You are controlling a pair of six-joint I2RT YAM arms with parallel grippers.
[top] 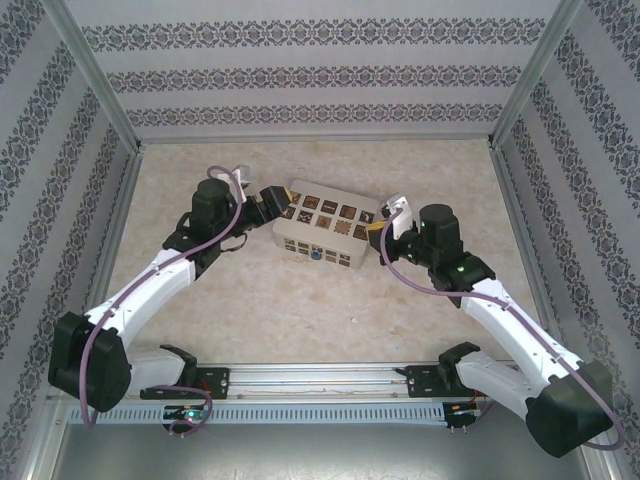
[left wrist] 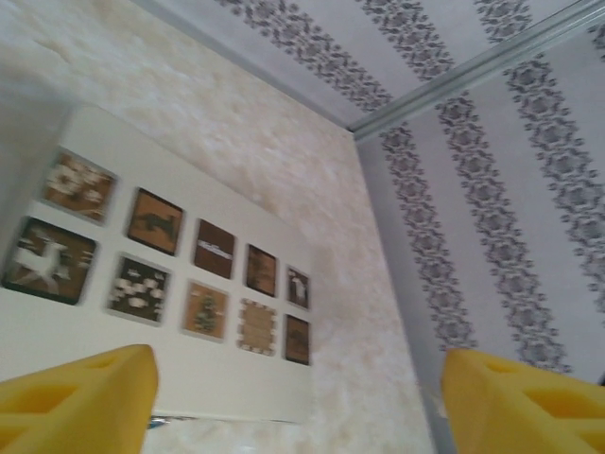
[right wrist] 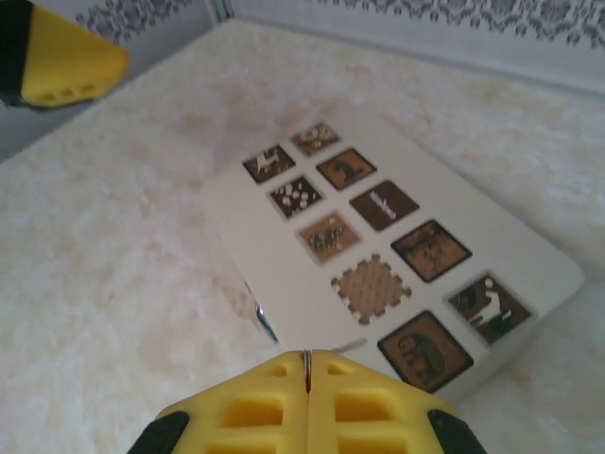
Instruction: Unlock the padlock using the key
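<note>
Right wrist view: the right end effector (right wrist: 307, 383) is seen nearest, its fingers pressed together on a thin metal sliver (right wrist: 306, 357). Just beyond, the padlock (right wrist: 266, 322) is found against the near side wall of the patterned box (right wrist: 284, 236), which is set on the surface (right wrist: 113, 284). Farther off, the left end effector (left wrist: 298, 383) is held spread by the box's far end.

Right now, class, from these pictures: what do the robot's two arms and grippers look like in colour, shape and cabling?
The left arm and right arm have white link shells and black joint housings. A lilac cable loops along each. The left gripper and right gripper carry blocky yellow fingers with hollow slots, black behind the yellow.
</note>
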